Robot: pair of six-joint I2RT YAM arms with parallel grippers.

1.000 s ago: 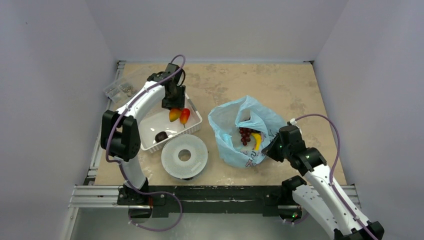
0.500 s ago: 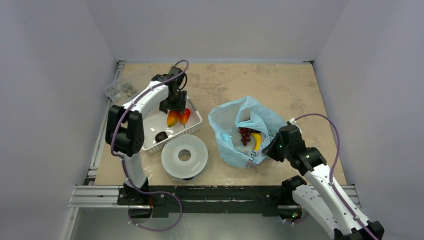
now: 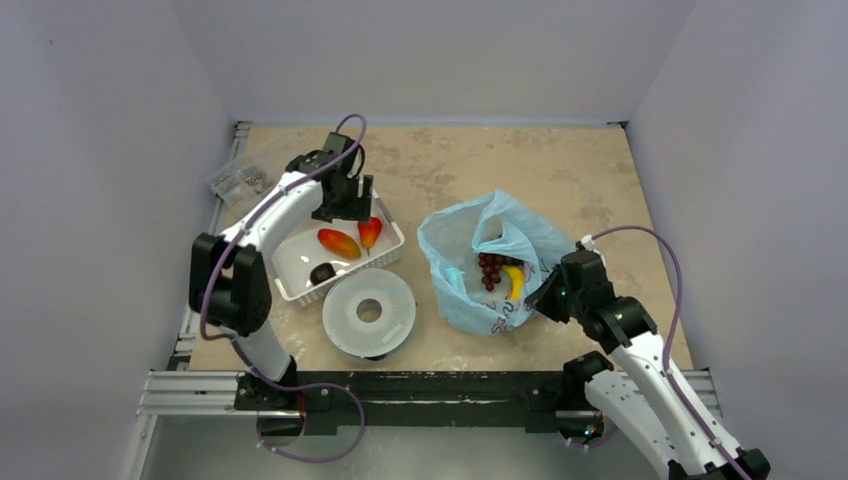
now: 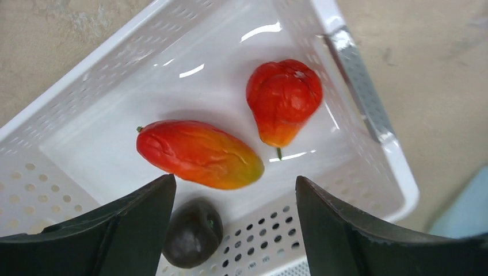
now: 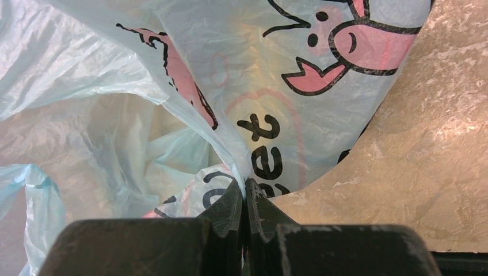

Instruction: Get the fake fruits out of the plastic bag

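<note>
"At 5 o'clock on the tabletop, closest to the bases, what is the right pincer doing?"

"It is clamped on a fold of the plastic bag, at the bag's own 4 o'clock edge. The thin film is pinched between both fingers, and the pink print sits just above them."

"And over at 7 o'clock?"

"The round white perforated disc lies flat there, just beside the near corner of the white basket."

"Where does the bag itself lie?"

"A little right of centre, toward 3 o'clock, with its mouth gaping upward. Dark purple grapes and a yellow piece lie side by side inside it."

"And the other fake fruits?"

"They are in the basket at 9 o'clock. A dark round piece sits against its near wall. The orange-red mango lies on its side in the middle. The red strawberry-like piece is at 2 o'clock from the mango, close to it but not touching."

"And the left pincer?"

"It hovers over the far side of the basket. Its fingers are spread wide with nothing gripped, and the wrist view shows the mango and the dark piece through the gap."

"Is there anything farther back?"

"A clear packet of small bits lies at 10 o'clock, by the far-left edge."
</note>
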